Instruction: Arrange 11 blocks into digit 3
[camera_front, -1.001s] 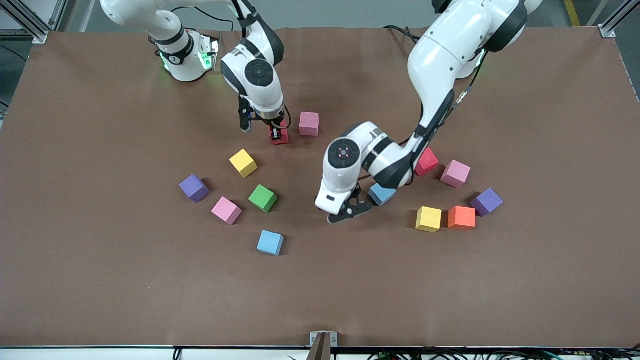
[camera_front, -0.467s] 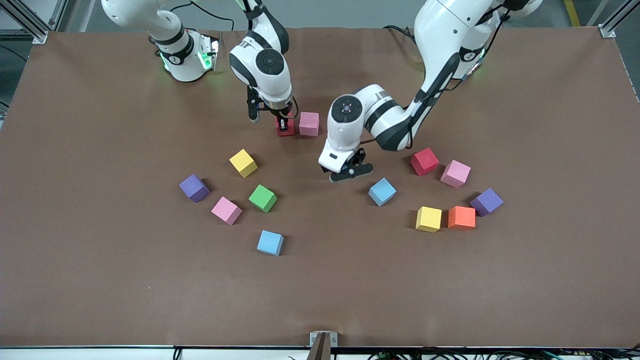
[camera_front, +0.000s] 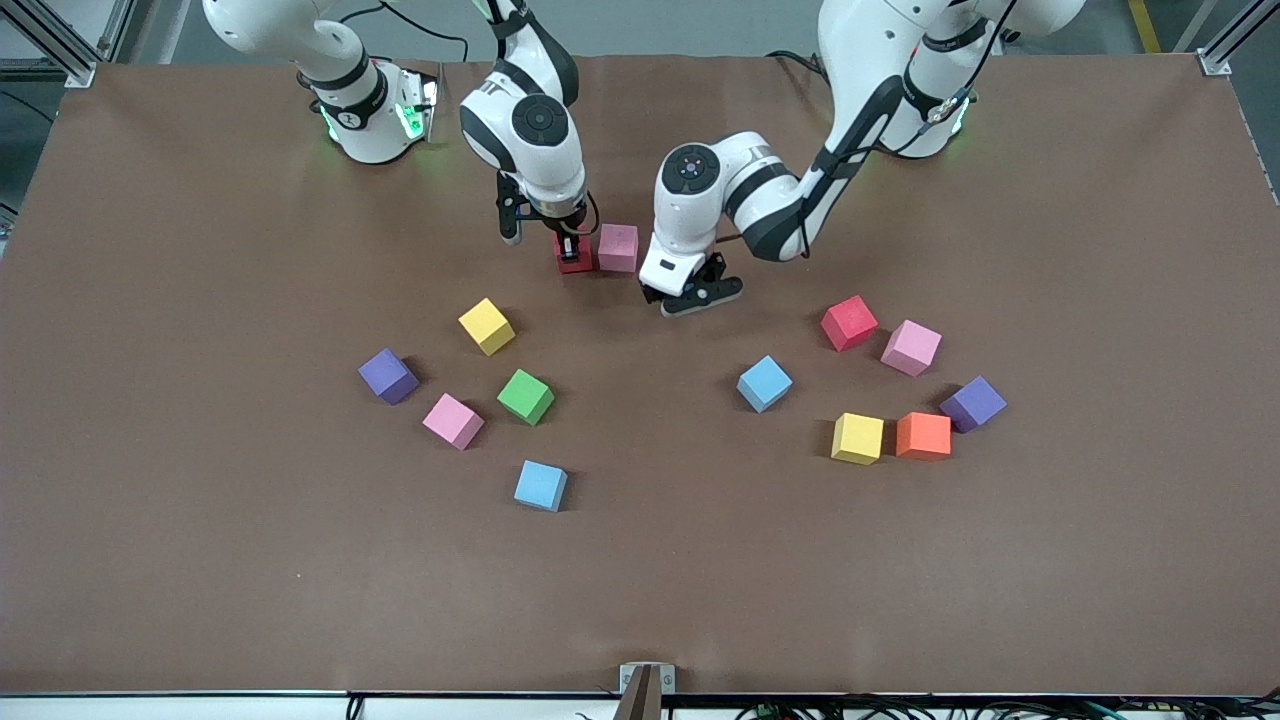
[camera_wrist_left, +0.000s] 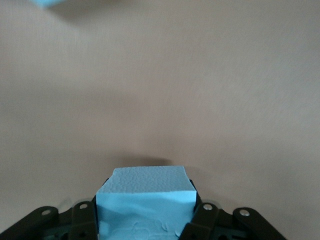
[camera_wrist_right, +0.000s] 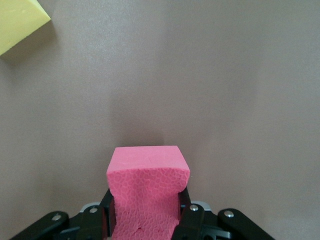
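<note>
My right gripper is shut on a red block, held low right beside a pink block; in the right wrist view the red block bulges between the fingers. My left gripper hangs over the table beside that pink block, toward the left arm's end. It is shut on a light blue block that the hand hides in the front view. The other blocks lie scattered: yellow, green, pink, light blue, light blue, red. No digit 3 shows.
Toward the left arm's end lie a pink block, a yellow block and an orange block side by side, and a purple cube. Another purple cube lies toward the right arm's end.
My left arm has carried the light blue block from beside the loose blue block up toward the pink block. My right gripper has brought the red block against that pink block.
</note>
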